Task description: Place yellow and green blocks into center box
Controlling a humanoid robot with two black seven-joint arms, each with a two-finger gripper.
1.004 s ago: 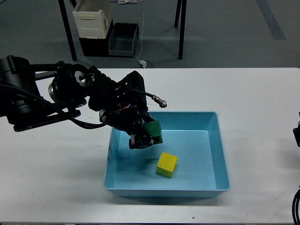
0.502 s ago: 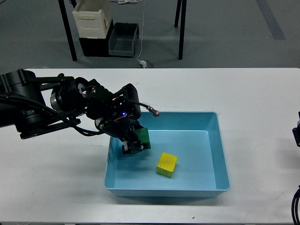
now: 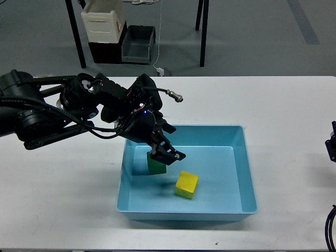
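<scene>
Since half a second ago your left gripper (image 3: 166,155) has lifted off the green block (image 3: 155,166), which now rests on the floor of the blue box (image 3: 242,173) near its left wall — you see it as a small dark-green cube, its top partly hidden by the gripper just above it, whose fingers look spread and hold nothing. Beside it, a little apart to the right, sits the yellow block (image 3: 187,185), bright and slightly turned, unmoved on the box floor. Your right gripper is partly in sight at the right edge; the box sits on the white tabletop (image 3: 283,105).
</scene>
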